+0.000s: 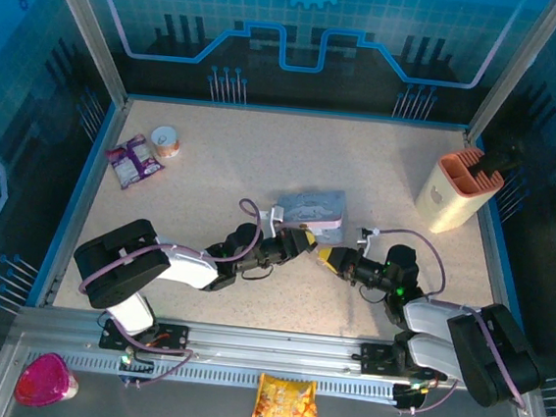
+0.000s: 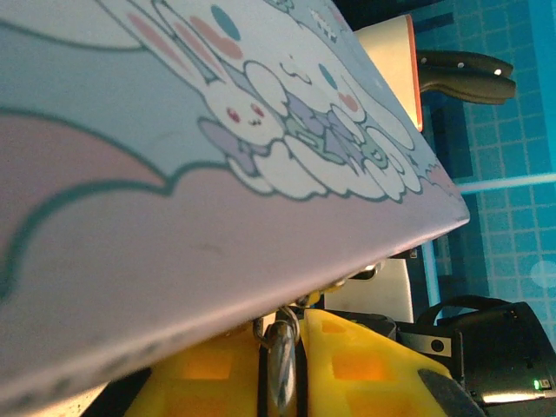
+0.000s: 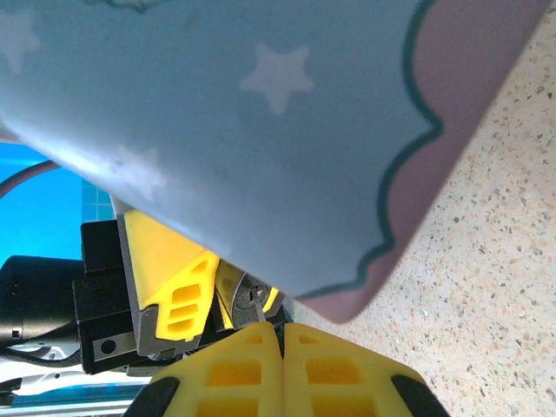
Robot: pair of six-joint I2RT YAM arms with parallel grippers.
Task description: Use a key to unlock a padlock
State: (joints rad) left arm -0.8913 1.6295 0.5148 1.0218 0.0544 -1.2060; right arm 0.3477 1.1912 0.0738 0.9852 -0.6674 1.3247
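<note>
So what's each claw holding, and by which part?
Left claw pinches what looks like the padlock, by its body. Right claw is shut; its hold cannot be told.

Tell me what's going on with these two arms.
The left arm has its jaws closed on a small metal piece, apparently the padlock, at the near edge of the cartoon tin. The right arm meets it tip to tip, jaws shut tight; whether they pinch the key is too small to tell.

The tin (image 1: pixel 309 214) lies mid-table; the left gripper (image 1: pixel 309 242) and right gripper (image 1: pixel 326 256) meet just before it, the padlock (image 2: pixel 282 365) between the left one's fingers. A packet (image 1: pixel 133 161) and tub (image 1: pixel 167 142) lie far left, a holder (image 1: pixel 454 189) far right
</note>
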